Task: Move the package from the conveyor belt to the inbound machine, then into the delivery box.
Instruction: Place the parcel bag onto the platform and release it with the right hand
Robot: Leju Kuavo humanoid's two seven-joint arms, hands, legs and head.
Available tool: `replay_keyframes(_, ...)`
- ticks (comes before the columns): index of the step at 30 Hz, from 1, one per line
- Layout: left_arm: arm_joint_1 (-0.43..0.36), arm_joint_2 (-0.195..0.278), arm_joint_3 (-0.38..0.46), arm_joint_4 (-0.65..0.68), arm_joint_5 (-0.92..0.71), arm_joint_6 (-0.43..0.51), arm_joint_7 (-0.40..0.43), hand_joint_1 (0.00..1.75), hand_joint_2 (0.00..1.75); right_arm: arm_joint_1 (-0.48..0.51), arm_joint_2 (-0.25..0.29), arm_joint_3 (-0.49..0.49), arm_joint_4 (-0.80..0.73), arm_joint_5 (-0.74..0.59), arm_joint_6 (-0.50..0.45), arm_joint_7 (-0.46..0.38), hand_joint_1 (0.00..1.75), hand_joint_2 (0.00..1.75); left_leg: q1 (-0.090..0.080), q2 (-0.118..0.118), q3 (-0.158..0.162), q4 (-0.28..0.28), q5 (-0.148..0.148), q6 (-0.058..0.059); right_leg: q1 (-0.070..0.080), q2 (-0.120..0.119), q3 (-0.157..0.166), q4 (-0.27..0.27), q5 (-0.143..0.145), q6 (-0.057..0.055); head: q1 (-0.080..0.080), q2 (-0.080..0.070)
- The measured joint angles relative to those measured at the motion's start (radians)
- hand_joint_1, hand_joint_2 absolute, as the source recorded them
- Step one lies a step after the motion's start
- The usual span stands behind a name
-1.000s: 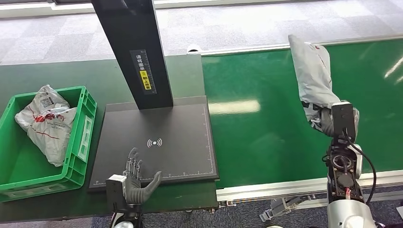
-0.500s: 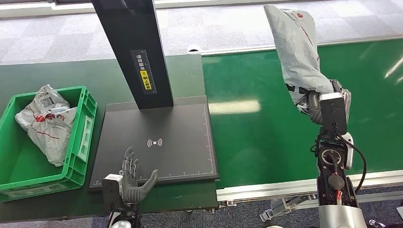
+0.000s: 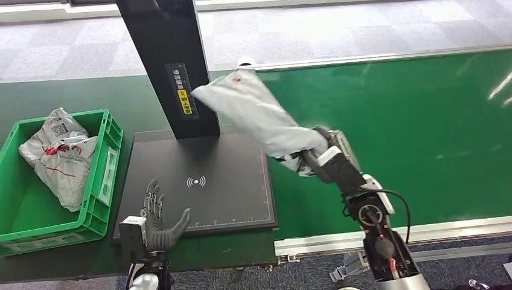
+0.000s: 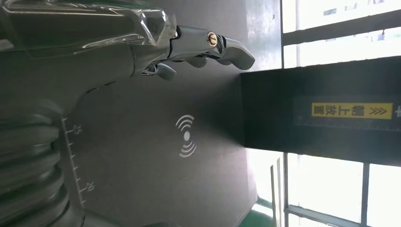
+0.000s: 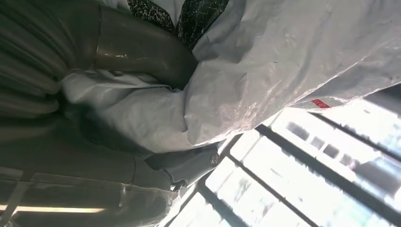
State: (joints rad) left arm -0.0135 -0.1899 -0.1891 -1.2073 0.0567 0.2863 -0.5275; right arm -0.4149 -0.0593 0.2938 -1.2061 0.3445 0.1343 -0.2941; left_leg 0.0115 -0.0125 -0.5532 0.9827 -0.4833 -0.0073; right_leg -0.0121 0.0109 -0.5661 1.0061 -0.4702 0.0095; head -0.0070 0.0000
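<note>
A grey soft package with a red mark hangs in the air over the right part of the black inbound machine plate, its far end close to the black post. My right hand grips its lower end; up close, the thumb presses into the crumpled package. My left hand stands open with fingers spread at the plate's front edge, holding nothing, and its fingers are to the left of the plate's signal mark. The green delivery box sits at the left.
Inside the green box lie white and red bagged parcels. The green conveyor belt stretches right of the plate, with a metal rail along its front edge. The post carries a yellow label.
My right arm has swung left from over the conveyor belt, carrying the package to above the inbound machine plate. The package now tilts left toward the post. My left hand has shifted slightly left.
</note>
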Motion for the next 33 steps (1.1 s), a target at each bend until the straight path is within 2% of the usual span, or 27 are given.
replay_keyframes(6,-0.022,0.018,0.09,-0.092,-0.055,0.104,-0.024,0.0,1.75,0.041,0.09,0.248,0.153,0.126,-0.062,-0.095,1.75,1.75,0.001,0.0,-0.001,0.0,0.0,-0.001,0.001,0.0,-0.001,0.001,0.0,-0.001,0.0,0.0)
replay_keyframes(10,-0.01,0.025,0.161,-0.179,-0.082,0.105,-0.017,0.0,1.75,0.048,0.11,0.335,0.151,0.143,-0.076,-0.119,1.75,1.75,0.001,0.0,-0.001,0.0,0.0,-0.001,0.001,0.0,-0.001,0.0,-0.001,-0.001,0.0,0.0)
replay_keyframes(15,0.007,0.024,0.209,-0.251,-0.093,0.101,-0.032,0.0,1.75,0.048,0.117,0.376,0.108,0.144,-0.072,-0.131,1.75,1.75,0.0,0.0,-0.001,0.0,0.0,-0.001,0.0,0.0,-0.001,0.0,0.0,-0.001,0.001,0.0)
replay_keyframes(22,0.03,0.014,0.234,-0.345,-0.11,0.108,-0.036,0.0,1.75,0.048,0.129,0.401,0.059,0.163,-0.068,-0.12,1.75,1.75,0.0,0.0,-0.001,0.0,0.0,-0.001,0.0,0.0,-0.001,0.0,0.0,-0.001,0.0,0.0)
replay_keyframes(33,0.043,0.007,0.243,-0.381,-0.11,0.109,-0.036,0.0,1.75,0.048,0.129,0.411,0.049,0.169,-0.068,-0.119,1.75,1.75,0.0,0.0,-0.001,0.0,0.0,-0.001,0.0,0.0,-0.001,0.0,0.0,-0.001,0.0,0.0)
